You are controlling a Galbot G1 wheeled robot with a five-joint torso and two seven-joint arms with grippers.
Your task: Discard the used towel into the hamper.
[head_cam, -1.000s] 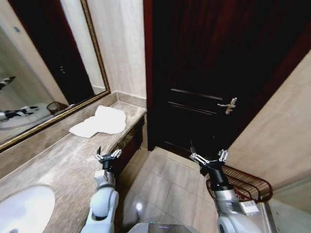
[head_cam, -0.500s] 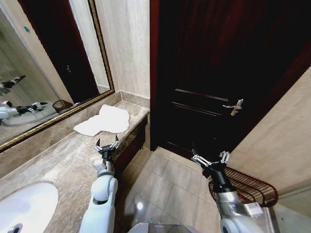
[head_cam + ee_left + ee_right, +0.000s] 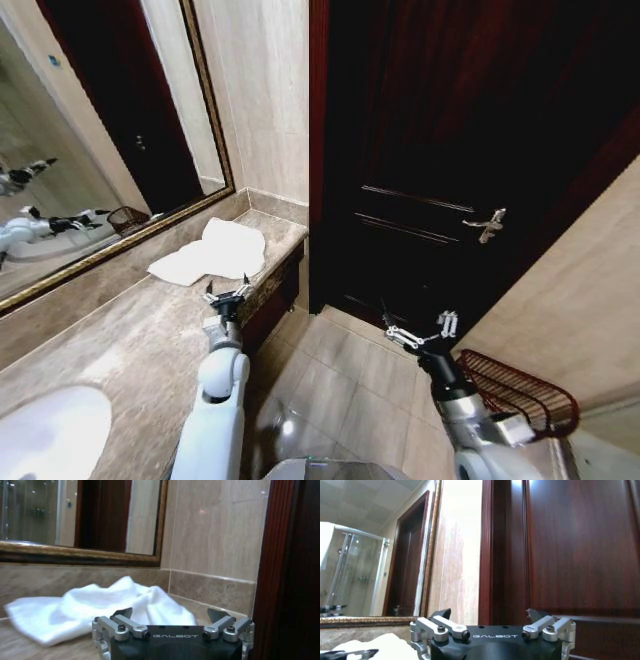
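1. The door (image 3: 440,140) is dark and closed, in front of both my arms. It takes no part in the work.
2. The counter (image 3: 130,340) runs under my left arm. The towel lies at its far end, so this arm reaches along the stone top toward it.
3. The hamper (image 3: 520,392) stands on the floor just beside my right arm, on its outer side. I judge it is placed there so that the towel has only a short way to go across.
4. The towel (image 3: 215,252) lies crumpled and flat, just ahead of my left fingertips and not touched yet.
5. My left gripper (image 3: 229,295) has its fingers spread wide, ready to close on the cloth.
6. My right gripper (image 3: 418,329) hangs above the floor, fingers also spread and holding nothing; it waits.
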